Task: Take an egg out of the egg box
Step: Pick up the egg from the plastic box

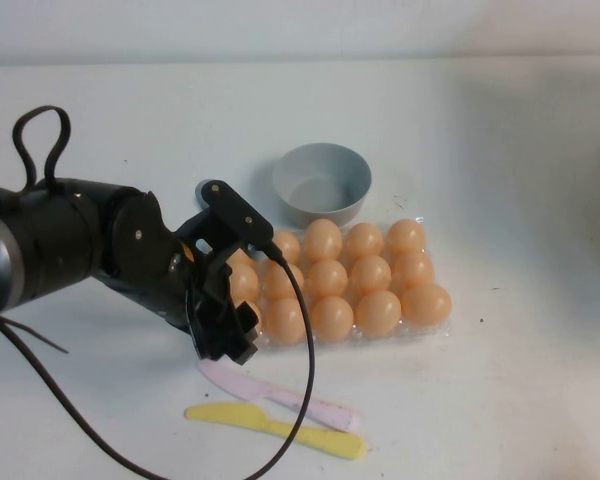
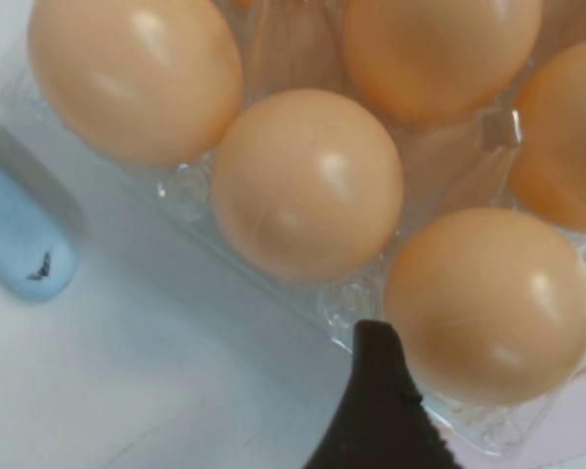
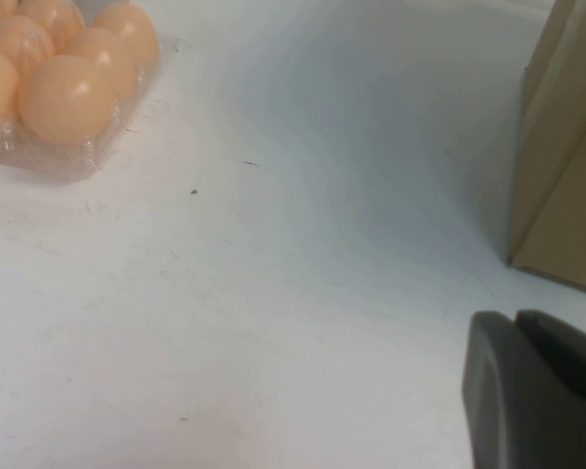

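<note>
The clear egg box [image 1: 432, 330] sits mid-table, filled with orange-tan eggs [image 1: 378, 312]. My left gripper [image 1: 226, 328] hangs low over the box's left end and hides some eggs there. In the left wrist view one black finger [image 2: 376, 410] stands at the tray's rim [image 2: 337, 308], right beside the corner egg [image 2: 488, 303]; the other finger is out of frame and the jaws are apart, holding nothing. My right gripper [image 3: 520, 332] is out of the high view; it hovers shut over bare table, far from the box [image 3: 73, 161].
A round grey bowl [image 1: 320, 183] stands just behind the box. A pink knife [image 1: 280, 395] and a yellow knife [image 1: 280, 430] lie in front. A small blue object [image 2: 20, 239] lies beside the tray. A cardboard box [image 3: 566, 147] stands at the right.
</note>
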